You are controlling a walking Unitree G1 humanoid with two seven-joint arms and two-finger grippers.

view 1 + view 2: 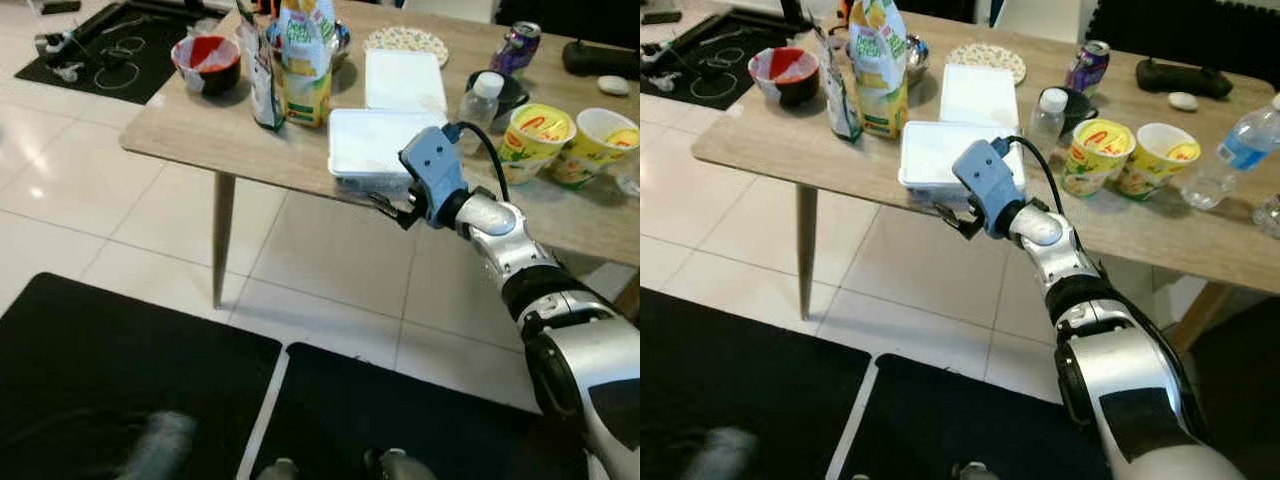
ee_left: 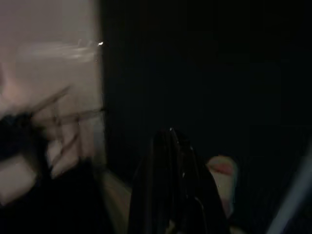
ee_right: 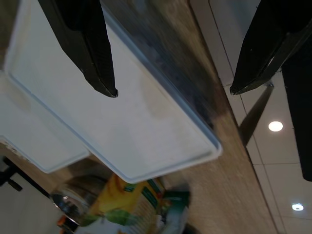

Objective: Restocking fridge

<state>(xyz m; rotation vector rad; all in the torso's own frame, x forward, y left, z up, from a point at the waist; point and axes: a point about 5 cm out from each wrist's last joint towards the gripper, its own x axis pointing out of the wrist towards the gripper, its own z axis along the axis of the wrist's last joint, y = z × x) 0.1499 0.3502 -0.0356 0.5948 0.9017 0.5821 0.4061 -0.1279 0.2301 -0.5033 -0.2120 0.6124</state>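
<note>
Right gripper [image 3: 173, 90] is at the near edge of the bench [image 1: 200, 140], fingers spread wide — one over the lid of the white container [image 1: 375, 140], the other off the bench edge over the floor. That container sits at the bench's front edge, just beside the juice carton [image 1: 305, 60], with a second white box [image 1: 405, 80] behind it. I judge this the pick-up step; next I need to close across the container's near rim without pushing it back. Left arm is low and moving.
</note>
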